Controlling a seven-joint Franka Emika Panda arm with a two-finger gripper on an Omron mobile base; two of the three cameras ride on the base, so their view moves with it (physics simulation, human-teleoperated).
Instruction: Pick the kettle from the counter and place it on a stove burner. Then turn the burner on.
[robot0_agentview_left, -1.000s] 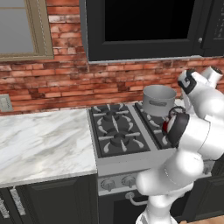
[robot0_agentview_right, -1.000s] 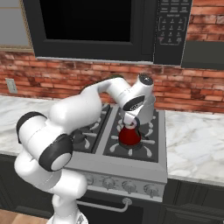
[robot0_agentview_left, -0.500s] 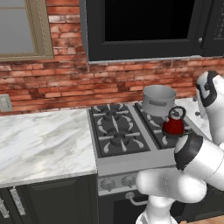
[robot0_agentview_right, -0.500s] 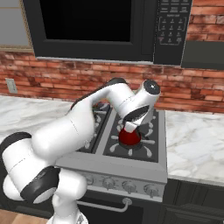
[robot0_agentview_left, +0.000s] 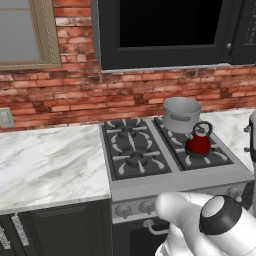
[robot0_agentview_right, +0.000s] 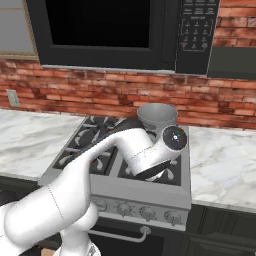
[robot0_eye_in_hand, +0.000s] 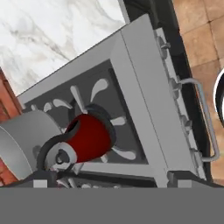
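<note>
The kettle (robot0_agentview_left: 198, 142) is seated upright on the stove burner (robot0_agentview_left: 202, 154) at the front right of the grey cooktop (robot0_agentview_left: 150, 172), its dark base resting on the black grate prongs. The black loop handle is raised above the grey lid. Just behind it, on the rear right burner, the grey steel pot (robot0_agentview_left: 181, 114) is placed, close to the kettle but not touching it as far as can be made out.

In the hand view the kettle (robot0_eye_in_hand: 85, 140) is seen from above and to one side, lying near the lower left, with the pot (robot0_eye_in_hand: 24, 138) beside it and the burner's pale-lit prongs (robot0_eye_in_hand: 118, 135) spread around its base. The tool's finger tips (robot0_eye_in_hand: 41, 180) are seen as grey shapes at the bottom edge, drawn back from the kettle with nothing between them; they are set well apart, so the tool is read as spread wide. The kettle lies ahead of the tool and is not touched by it.

The row of knobs (robot0_eye_in_hand: 175, 87) and the oven handle (robot0_eye_in_hand: 205, 120) are shown along the front of the stove. The white marble bench (robot0_agentview_left: 47, 162) is laid out to the left of the cooktop, and another stretch (robot0_agentview_right: 222, 165) to its right.
</note>
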